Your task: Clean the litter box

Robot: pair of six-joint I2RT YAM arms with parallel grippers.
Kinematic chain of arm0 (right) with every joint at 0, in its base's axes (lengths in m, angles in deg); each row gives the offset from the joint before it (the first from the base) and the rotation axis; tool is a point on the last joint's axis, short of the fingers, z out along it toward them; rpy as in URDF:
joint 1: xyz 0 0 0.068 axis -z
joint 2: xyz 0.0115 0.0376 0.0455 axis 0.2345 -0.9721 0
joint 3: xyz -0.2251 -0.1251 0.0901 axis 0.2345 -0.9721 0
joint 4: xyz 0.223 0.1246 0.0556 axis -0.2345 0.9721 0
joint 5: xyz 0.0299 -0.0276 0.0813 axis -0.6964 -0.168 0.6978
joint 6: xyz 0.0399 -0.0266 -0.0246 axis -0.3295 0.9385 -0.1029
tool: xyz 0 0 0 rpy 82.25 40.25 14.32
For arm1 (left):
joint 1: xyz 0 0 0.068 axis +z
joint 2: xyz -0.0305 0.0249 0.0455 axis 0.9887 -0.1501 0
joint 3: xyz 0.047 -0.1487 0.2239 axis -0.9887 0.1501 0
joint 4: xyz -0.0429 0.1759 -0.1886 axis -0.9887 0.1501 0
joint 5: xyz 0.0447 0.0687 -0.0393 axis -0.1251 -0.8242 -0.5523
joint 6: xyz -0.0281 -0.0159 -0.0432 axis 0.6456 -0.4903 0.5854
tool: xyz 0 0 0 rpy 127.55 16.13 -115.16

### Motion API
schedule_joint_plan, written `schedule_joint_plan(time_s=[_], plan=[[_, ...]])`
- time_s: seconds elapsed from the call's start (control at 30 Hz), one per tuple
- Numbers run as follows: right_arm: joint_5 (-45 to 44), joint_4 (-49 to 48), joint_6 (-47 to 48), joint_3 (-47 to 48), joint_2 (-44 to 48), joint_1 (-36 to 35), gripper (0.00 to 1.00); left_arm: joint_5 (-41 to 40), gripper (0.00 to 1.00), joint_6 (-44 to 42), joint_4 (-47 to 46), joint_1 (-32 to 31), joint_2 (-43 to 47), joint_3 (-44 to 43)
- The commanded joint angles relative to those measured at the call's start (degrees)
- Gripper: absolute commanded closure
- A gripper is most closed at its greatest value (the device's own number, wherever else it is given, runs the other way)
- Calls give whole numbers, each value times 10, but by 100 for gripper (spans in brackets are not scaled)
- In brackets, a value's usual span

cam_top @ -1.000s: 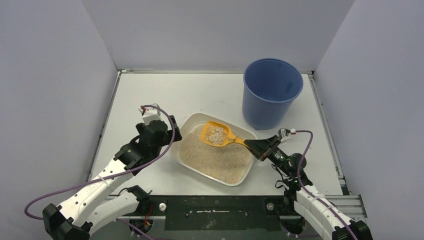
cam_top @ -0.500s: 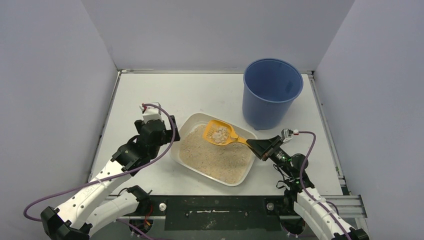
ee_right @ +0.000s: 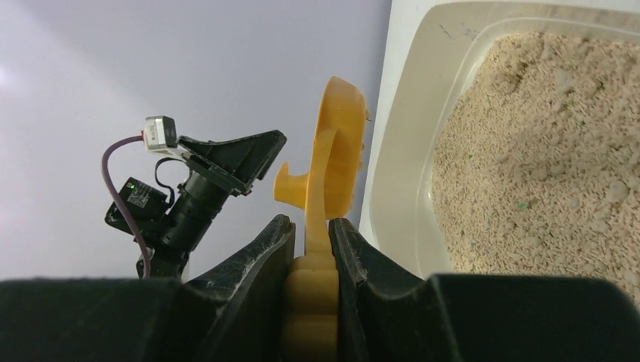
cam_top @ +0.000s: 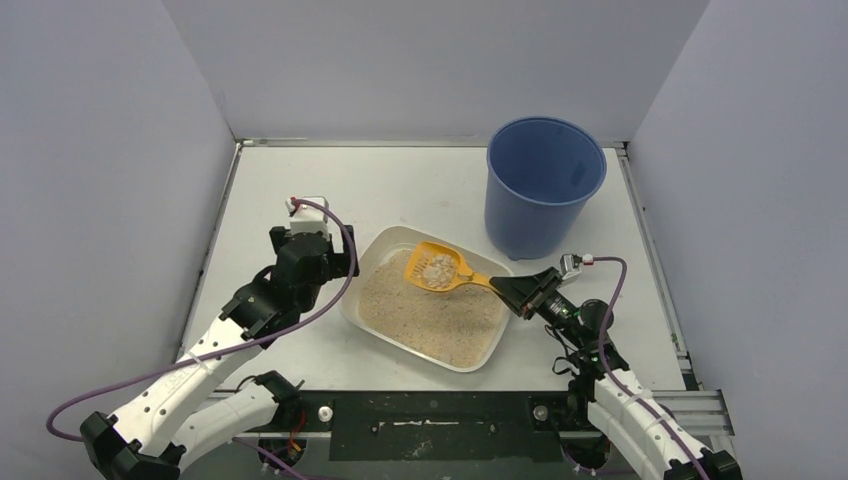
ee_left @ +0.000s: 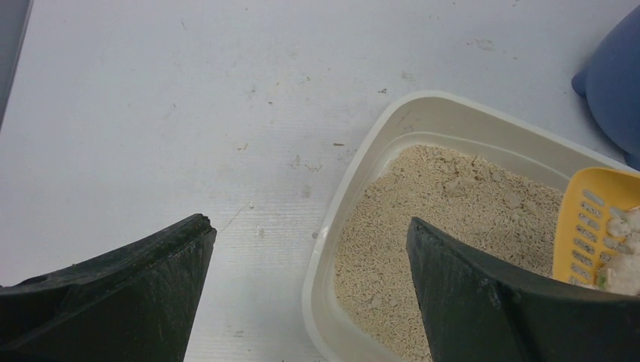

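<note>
R jaws clamp the scoop [cam_top: 437,270] handle. L jaws gape wide, empty, just beside the litter box [ee_left: 349,175], so nothing steadies it. Box sits flat mid-worktop [cam_top: 300,190], long axis far-left to near-right. Scoop w/ clumps hangs over the litter; any tilt en route to the bucket [cam_top: 545,190] prob. spills them.

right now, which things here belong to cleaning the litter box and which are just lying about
In the job:
box
scoop, held shut in the right gripper
clumps on the scoop
bucket, likely where the clumps go

Just there:
left gripper, open over the box's rim, holding nothing
table
</note>
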Motion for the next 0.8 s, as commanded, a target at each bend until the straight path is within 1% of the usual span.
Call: schedule_joint_plan(time_s=[0.0,0.07,0.2,0.27,0.37,0.53,0.77], plan=[[-16,-3,21,67,10,2,100,-12,3,-16,-32,3,8,14],[-30,34,44,105,13,3,100,-16,3,-17,-31,3,11,15],[-58,74,75,174,-1,5,100,-15,3,-20,-31,3,14,18],[-97,98,84,202,-1,5,100,-20,3,-19,-27,3,17,17],[-153,107,88,228,8,6,100,-22,3,-19,-25,3,22,20],[-223,142,107,284,1,8,100,-11,3,-17,-26,3,26,22],[-343,242,172,370,16,9,100,-6,3,-18,-27,3,31,21]])
